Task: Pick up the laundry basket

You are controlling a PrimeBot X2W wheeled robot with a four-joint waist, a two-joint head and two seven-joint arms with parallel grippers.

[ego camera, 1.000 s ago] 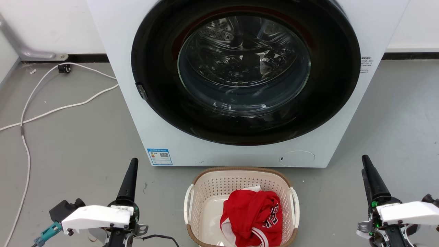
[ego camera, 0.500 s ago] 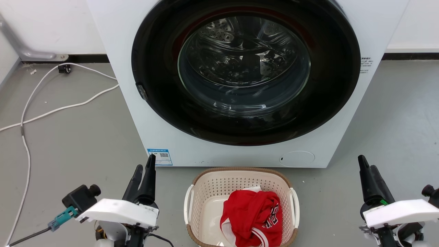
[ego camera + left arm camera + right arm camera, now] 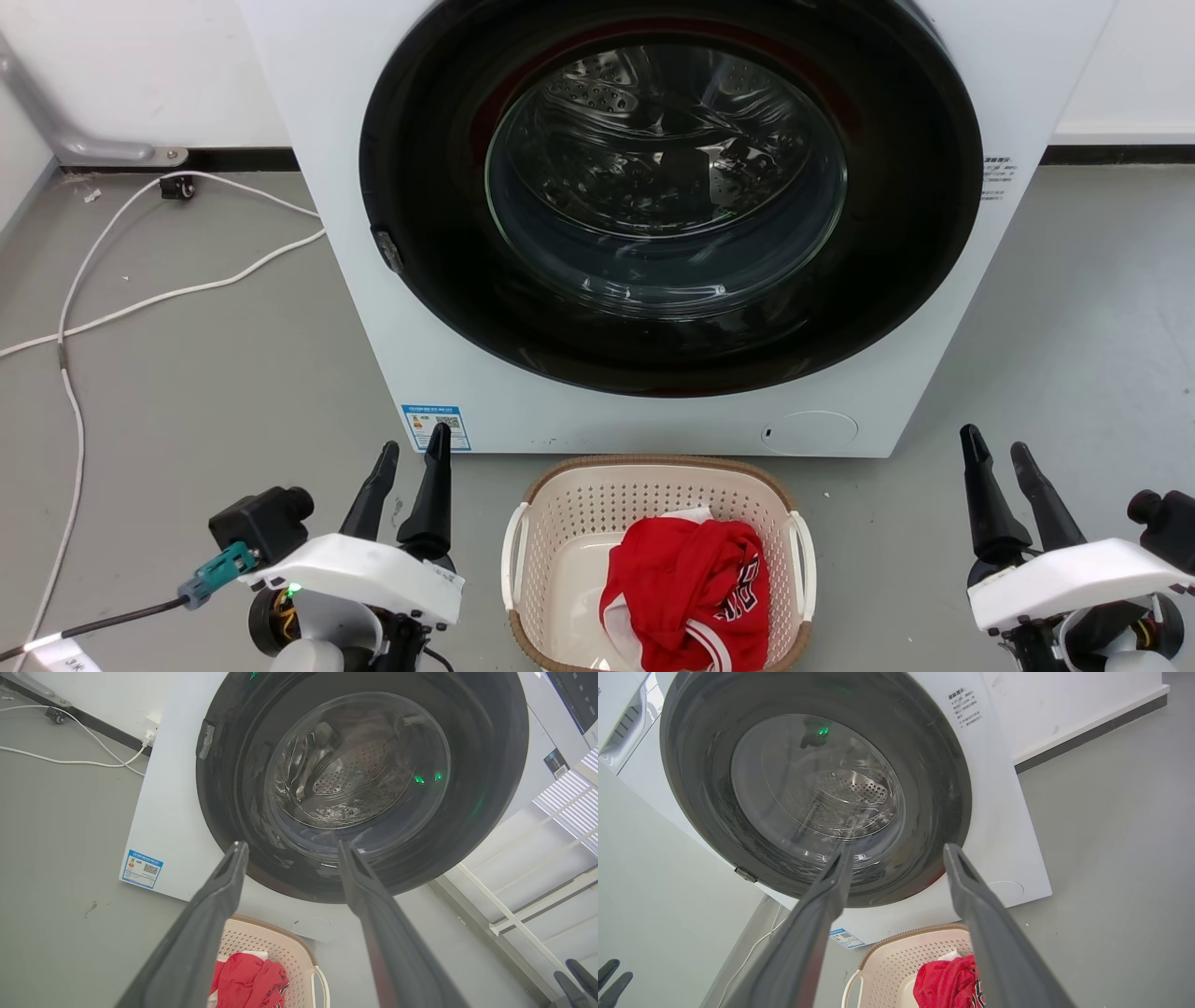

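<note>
The laundry basket is cream-white with a brown woven-look rim and white side handles. It stands on the grey floor just in front of the washing machine, with a red garment inside. My left gripper is open, left of the basket and apart from it, with its fingers pointing toward the machine. My right gripper is open, farther off to the basket's right. In the left wrist view the basket lies low between the open fingers of the left gripper. The right wrist view has the basket below the open right gripper.
The white washing machine, with its round dark door shut, stands directly behind the basket. A white cable runs across the floor at the left. Bare grey floor lies on both sides of the basket.
Both grippers have stayed open. The left arm has moved right, closer to the basket. The right arm has shifted slightly left. The basket has not moved.
</note>
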